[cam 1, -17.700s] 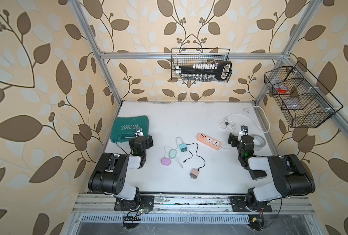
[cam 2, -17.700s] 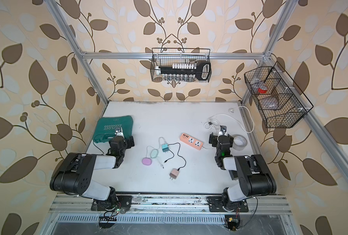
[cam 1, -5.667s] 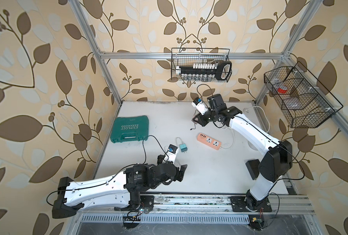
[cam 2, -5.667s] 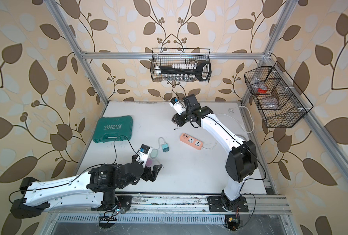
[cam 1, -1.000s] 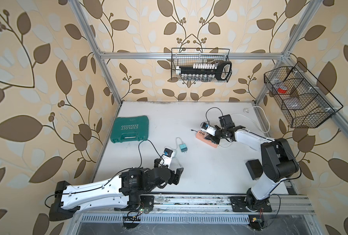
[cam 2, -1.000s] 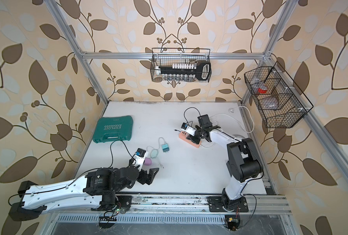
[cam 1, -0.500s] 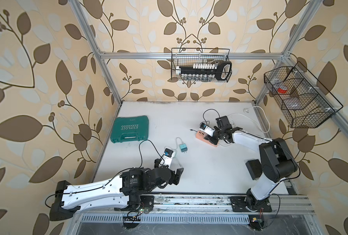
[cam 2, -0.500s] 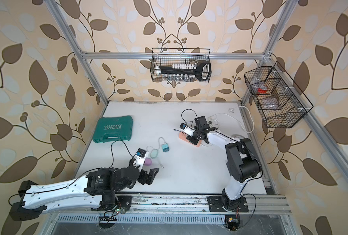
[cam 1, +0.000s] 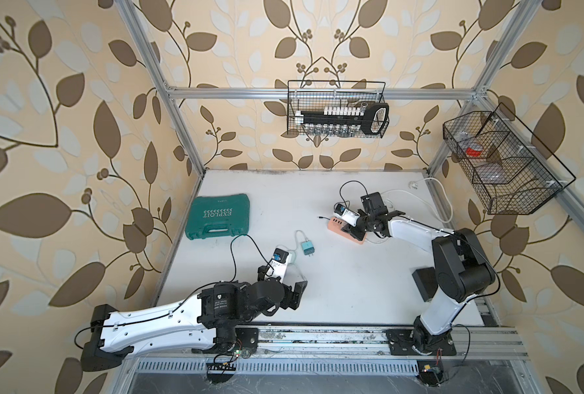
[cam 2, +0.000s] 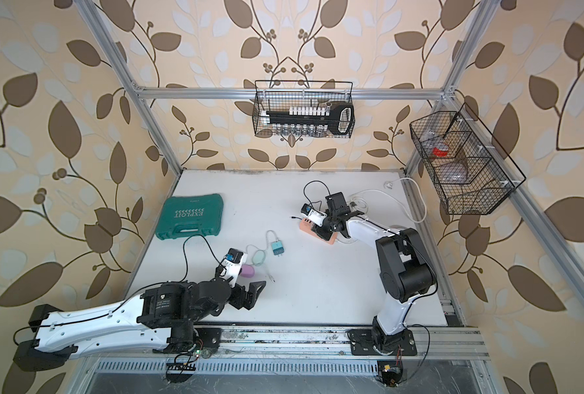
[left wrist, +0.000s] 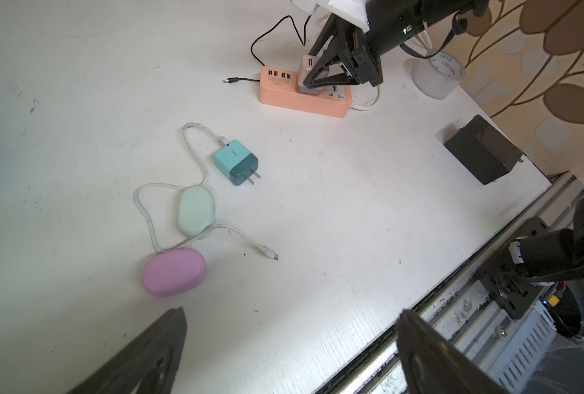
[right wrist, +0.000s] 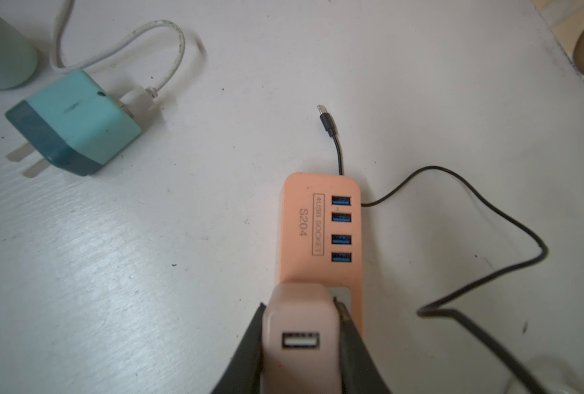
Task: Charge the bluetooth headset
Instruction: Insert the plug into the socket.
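- My right tool (right wrist: 300, 317) is pinching the sides of the beige plug adapter (left wrist: 308, 64). It holds the adapter upright on the orange power strip (right wrist: 295, 232), at the socket next to the USB row. I judge the grip is there to press the prongs home, but I cannot see whether they are fully seated.
- The adapter's USB port faces the right wrist camera and looks empty. The black cable's small plug (right wrist: 328, 121) lies loose on the tabletop (cam 1: 334, 290), just past the strip's end.
- My left tool (left wrist: 292, 312) hangs spread wide and holds nothing, over the front of the tabletop near the two oval cases. I read this as waiting to handle the headset once power is ready.
- The pink headset case (left wrist: 173, 272) lies flat and closed, well apart from the strip. It is a smooth rounded pebble with no port showing.
- The mint headset case (left wrist: 196, 211) sits just beside it, and a white cable (left wrist: 150, 232) loops round it from the unplugged teal charger (left wrist: 236, 162).
- I cannot tell which of the two cases is meant.
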Robot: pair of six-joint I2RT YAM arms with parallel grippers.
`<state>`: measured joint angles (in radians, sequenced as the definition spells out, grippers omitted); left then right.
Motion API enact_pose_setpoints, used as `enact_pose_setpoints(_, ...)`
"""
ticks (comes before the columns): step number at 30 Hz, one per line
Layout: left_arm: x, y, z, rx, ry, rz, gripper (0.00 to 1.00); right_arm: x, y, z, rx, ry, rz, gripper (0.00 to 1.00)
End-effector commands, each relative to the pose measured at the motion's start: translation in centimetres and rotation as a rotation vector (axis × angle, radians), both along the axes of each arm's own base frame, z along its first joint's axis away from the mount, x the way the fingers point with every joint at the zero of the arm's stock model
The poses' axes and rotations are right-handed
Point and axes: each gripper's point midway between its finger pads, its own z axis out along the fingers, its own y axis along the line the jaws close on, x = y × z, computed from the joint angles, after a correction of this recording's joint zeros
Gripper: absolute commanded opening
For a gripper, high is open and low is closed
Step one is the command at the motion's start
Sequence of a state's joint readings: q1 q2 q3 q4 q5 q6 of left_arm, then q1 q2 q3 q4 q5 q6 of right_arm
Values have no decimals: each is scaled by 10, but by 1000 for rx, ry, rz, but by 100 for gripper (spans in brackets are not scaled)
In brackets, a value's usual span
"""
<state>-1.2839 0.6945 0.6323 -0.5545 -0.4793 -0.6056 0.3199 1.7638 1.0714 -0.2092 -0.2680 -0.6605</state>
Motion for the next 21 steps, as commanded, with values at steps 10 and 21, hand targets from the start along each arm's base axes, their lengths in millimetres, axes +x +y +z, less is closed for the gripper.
enact_pose_setpoints(10,0,3,7,-19,-19,7,98,-31,-36,-26,-92,179,-128,21)
enact_pose_setpoints(21,-1,1,9,-26,-11,2,98,-29,-29,-15,-16,165,-137,25)
